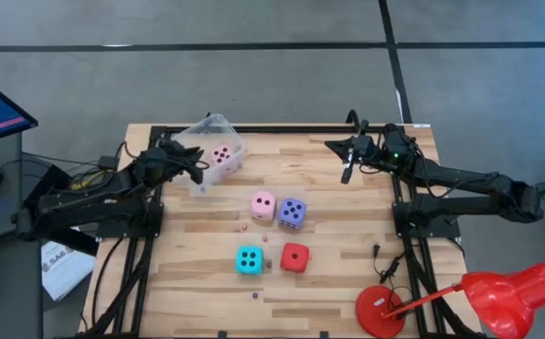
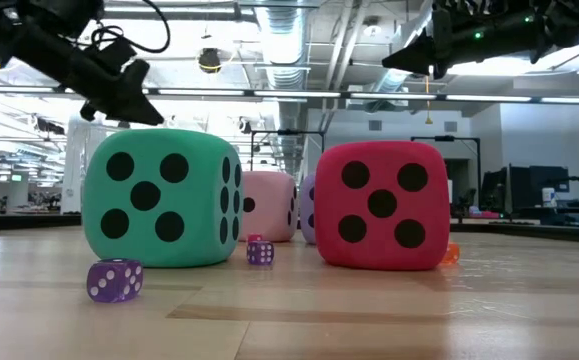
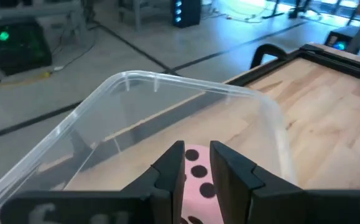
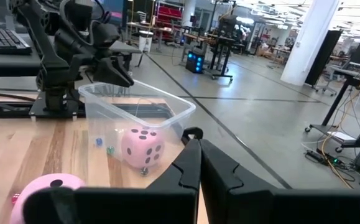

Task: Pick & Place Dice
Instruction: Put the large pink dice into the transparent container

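at the table's far left corner the left gripper (image 1: 197, 169) hovers over the clear tub (image 1: 232, 135), jaws part open, a pink die (image 1: 221, 155) inside – mid-table lie another pink die (image 1: 263, 205), violet-blue die (image 1: 292, 213), cyan die (image 1: 248, 260), red die (image 1: 295, 257) – far right, the right gripper (image 1: 346, 173) hovers, jaws shut, empty
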`<state>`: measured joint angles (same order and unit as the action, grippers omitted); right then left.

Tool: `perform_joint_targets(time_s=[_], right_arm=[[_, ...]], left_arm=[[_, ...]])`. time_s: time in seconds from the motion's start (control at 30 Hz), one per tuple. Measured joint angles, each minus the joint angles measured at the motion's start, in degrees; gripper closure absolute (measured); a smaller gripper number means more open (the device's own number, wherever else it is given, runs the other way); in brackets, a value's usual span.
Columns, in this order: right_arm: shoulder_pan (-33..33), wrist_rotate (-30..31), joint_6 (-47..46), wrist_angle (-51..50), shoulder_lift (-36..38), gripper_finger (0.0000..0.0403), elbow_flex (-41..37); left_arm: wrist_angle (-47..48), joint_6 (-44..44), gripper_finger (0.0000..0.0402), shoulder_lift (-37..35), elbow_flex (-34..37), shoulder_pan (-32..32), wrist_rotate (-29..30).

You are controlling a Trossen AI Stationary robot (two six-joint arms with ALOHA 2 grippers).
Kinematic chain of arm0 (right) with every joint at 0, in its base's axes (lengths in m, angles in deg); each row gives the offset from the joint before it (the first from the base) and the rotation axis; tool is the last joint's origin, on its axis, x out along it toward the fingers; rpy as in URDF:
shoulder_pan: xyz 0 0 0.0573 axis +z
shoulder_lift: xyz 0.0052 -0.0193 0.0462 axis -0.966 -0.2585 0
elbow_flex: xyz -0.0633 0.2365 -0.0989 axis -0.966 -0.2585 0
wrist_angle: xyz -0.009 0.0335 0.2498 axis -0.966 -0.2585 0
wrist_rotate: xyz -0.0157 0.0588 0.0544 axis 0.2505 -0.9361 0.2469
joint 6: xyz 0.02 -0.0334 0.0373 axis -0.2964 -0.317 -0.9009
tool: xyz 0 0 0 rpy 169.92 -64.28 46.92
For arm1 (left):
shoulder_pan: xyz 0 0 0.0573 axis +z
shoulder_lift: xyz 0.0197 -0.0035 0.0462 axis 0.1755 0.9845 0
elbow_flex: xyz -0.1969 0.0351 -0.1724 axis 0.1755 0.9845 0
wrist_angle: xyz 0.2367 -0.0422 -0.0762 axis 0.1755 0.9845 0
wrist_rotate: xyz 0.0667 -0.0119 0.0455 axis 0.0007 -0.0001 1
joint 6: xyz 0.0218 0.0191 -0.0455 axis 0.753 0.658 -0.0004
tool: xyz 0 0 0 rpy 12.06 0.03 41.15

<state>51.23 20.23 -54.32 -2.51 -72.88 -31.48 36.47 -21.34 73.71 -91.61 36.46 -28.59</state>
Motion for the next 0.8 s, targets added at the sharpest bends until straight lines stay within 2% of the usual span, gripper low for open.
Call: perform_joint_targets(time_s=[0.2,0.8], right_arm=[[0.00,0.00,-0.09,0.00,0.00,0.0403,0.00],[0.00,0.01,0.04,-1.70,0.00,0.0403,0.00]], left_arm=[[0.33,0.50,0.0335,-3.27,2.02,-0.01,-1.65],[-0.16,0.06,0.0335,-3.30,2.05,-0.02,-1.67]])
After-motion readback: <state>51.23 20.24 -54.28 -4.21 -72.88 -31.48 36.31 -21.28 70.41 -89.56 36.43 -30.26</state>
